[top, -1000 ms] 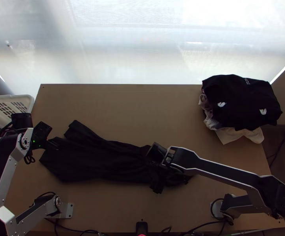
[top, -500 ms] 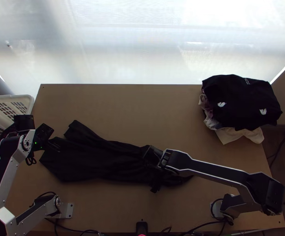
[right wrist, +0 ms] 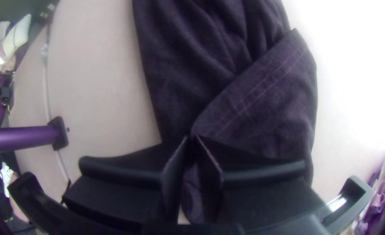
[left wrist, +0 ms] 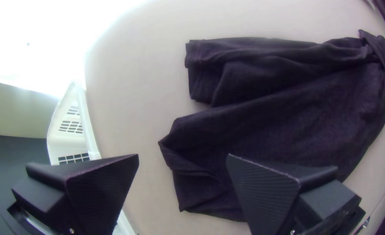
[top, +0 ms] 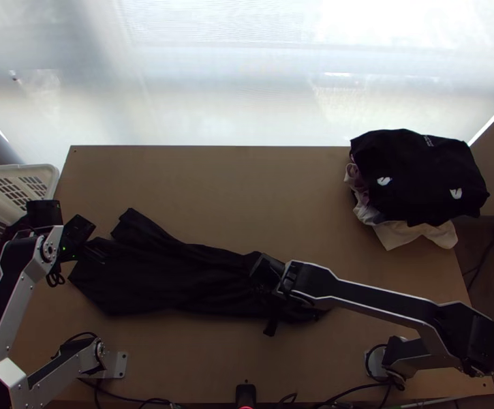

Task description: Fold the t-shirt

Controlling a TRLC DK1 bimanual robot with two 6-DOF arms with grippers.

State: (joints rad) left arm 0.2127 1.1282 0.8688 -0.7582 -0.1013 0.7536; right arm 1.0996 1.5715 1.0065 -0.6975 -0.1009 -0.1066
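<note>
The black t-shirt (top: 178, 279) lies lengthwise in a long, narrow, creased bundle across the table's left and middle. At its left end, the left gripper (top: 76, 237) hangs over the cloth's edge. In the left wrist view that gripper (left wrist: 184, 155) is open, one finger above the t-shirt (left wrist: 271, 126), with nothing held. The right gripper (top: 267, 271) is at the bundle's right part. Seen from its own wrist, the right gripper (right wrist: 190, 137) is shut on a piece of the t-shirt (right wrist: 227, 82), beside a turned-over flap with double stitching.
A pile of clothes (top: 417, 177), black on top and light below, lies at the table's back right corner. A white basket (top: 52, 178) with clothes stands beyond the left edge. Bare wood (top: 240, 198) stretches behind the bundle.
The left gripper has shifted slightly right and toward the near edge. My right gripper has closed on the cloth, and has barely moved.
</note>
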